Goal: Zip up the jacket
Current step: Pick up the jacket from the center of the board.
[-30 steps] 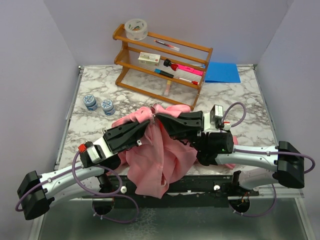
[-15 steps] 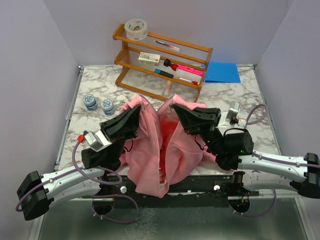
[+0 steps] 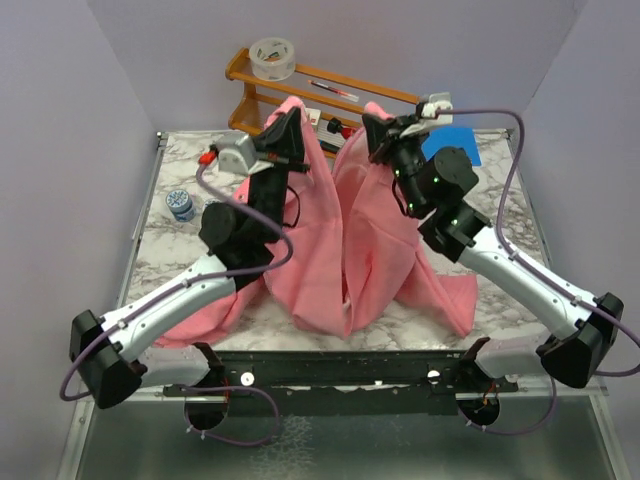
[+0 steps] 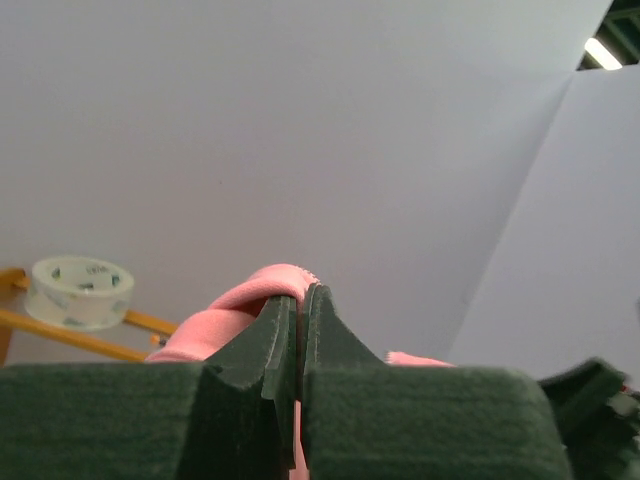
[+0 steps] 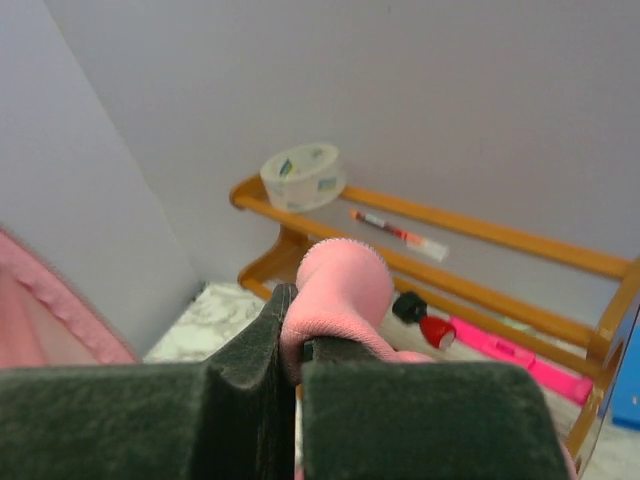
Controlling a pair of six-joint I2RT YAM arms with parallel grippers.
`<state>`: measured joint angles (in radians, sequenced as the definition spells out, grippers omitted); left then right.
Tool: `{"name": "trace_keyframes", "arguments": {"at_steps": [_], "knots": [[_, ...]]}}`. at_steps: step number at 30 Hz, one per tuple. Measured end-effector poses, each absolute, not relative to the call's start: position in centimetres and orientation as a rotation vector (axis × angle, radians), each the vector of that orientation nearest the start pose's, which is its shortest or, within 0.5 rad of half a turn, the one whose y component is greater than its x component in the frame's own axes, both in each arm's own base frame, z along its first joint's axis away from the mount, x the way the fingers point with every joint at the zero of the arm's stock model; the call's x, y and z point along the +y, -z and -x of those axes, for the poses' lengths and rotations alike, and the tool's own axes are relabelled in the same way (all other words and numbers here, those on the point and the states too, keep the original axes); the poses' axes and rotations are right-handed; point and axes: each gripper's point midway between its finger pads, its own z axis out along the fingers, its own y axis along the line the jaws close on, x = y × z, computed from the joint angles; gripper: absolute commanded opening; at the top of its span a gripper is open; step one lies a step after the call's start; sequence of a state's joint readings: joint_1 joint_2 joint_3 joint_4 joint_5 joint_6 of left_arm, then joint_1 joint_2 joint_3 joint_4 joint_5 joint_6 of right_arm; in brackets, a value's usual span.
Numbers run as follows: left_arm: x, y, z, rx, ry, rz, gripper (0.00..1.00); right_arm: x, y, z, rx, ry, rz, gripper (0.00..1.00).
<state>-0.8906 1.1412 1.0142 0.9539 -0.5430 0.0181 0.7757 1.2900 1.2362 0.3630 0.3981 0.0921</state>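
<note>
The pink fleece jacket [image 3: 345, 240] hangs open between both arms, lifted high above the marble table, its lower part and sleeves draping to the table. My left gripper [image 3: 292, 112] is shut on the jacket's upper left edge; pink fabric [image 4: 255, 300] bulges over its tips [image 4: 300, 300]. My right gripper [image 3: 372, 122] is shut on the upper right edge, where a fold of fleece [image 5: 340, 285] curls out between its fingers [image 5: 298, 310]. The two front halves hang apart with a gap down the middle. The zipper cannot be made out.
A wooden rack [image 3: 395, 98] with a tape roll [image 3: 272, 58], pens and markers stands at the back, right behind the raised grippers. A blue folder [image 3: 462, 140] lies back right. A small round jar [image 3: 181, 204] sits at the left.
Both arms have swung toward the back, bringing the jacket from a bunched heap near the front edge into a hanging spread. The grippers have moved apart.
</note>
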Motion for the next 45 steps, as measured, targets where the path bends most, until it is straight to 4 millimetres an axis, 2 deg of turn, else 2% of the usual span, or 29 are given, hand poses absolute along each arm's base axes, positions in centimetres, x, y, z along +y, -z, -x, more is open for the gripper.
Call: {"name": "trace_keyframes", "arguments": {"at_steps": [3, 6, 8, 10, 12, 14, 16, 18, 19, 20, 22, 24, 25, 27, 28, 30, 35, 38, 44, 45], "knots": [[-21.2, -53.8, -32.3, 0.908, 0.556, 0.139, 0.00, 25.0, -48.8, -36.9, 1.238, -0.484, 0.094, 0.00], [-20.3, -55.9, -35.5, 0.902, 0.528, 0.138, 0.00, 23.6, -52.7, -37.1, 1.152, -0.477, 0.100, 0.00], [-20.0, -57.0, -36.6, 0.897, 0.534, 0.128, 0.00, 22.9, -54.2, -36.5, 1.108, -0.479, 0.117, 0.00], [-20.7, -57.0, -36.5, 0.907, 0.583, 0.098, 0.00, 22.9, -54.2, -35.5, 1.099, -0.507, 0.144, 0.00], [-21.6, -55.4, -35.9, 0.948, 0.658, 0.074, 0.00, 23.1, -52.2, -34.2, 1.137, -0.566, 0.166, 0.00], [-22.1, -52.2, -35.1, 1.010, 0.725, 0.062, 0.00, 23.4, -48.8, -32.8, 1.201, -0.640, 0.182, 0.00], [-22.6, -45.5, -33.8, 1.137, 0.808, 0.064, 0.00, 23.8, -43.0, -31.1, 1.315, -0.750, 0.184, 0.00], [-23.2, -38.9, -32.8, 1.271, 0.865, 0.075, 0.00, 24.5, -35.9, -29.4, 1.462, -0.865, 0.163, 0.00], [-23.5, -34.1, -31.9, 1.369, 0.899, 0.087, 0.00, 24.8, -32.1, -28.6, 1.549, -0.916, 0.147, 0.00], [-23.8, -30.2, -31.0, 1.455, 0.915, 0.090, 0.00, 25.0, -28.0, -27.7, 1.648, -0.956, 0.130, 0.00], [-24.6, -20.6, -27.4, 1.685, 0.956, 0.095, 0.00, 25.1, -20.0, -25.5, 1.862, -1.012, 0.084, 0.00], [-24.7, -14.1, -23.9, 1.858, 0.979, 0.093, 0.00, 24.6, -14.7, -23.3, 2.020, -1.042, 0.038, 0.00], [-24.7, -12.2, -22.5, 1.915, 0.988, 0.085, 0.05, 24.4, -13.1, -22.4, 2.073, -1.056, 0.018, 0.00], [-24.4, -9.9, -20.6, 1.978, 1.016, 0.107, 0.14, 24.4, -11.8, -21.4, 2.123, -1.088, -0.006, 0.00], [-24.3, -9.7, -20.3, 1.984, 1.031, 0.122, 0.19, 24.5, -11.9, -21.2, 2.127, -1.104, -0.007, 0.00], [-24.2, -10.0, -19.8, 1.976, 1.071, 0.155, 0.30, 24.8, -12.3, -21.1, 2.117, -1.134, -0.003, 0.00], [-24.3, -11.4, -19.6, 1.935, 1.131, 0.185, 0.47, 25.4, -12.3, -21.0, 2.121, -1.169, -0.007, 0.00], [-24.2, -10.9, -19.4, 1.957, 1.115, 0.173, 0.60, 25.6, -12.3, -21.1, 2.121, -1.183, -0.009, 0.00], [-24.1, -9.9, -19.4, 2.072, 1.012, 0.136, 0.96, 25.6, -12.2, -21.0, 2.122, -1.187, -0.006, 0.00], [-24.1, -9.9, -19.4, 2.094, 0.989, 0.127, 0.98, 25.6, -12.2, -21.0, 2.122, -1.186, -0.006, 0.00]]}}
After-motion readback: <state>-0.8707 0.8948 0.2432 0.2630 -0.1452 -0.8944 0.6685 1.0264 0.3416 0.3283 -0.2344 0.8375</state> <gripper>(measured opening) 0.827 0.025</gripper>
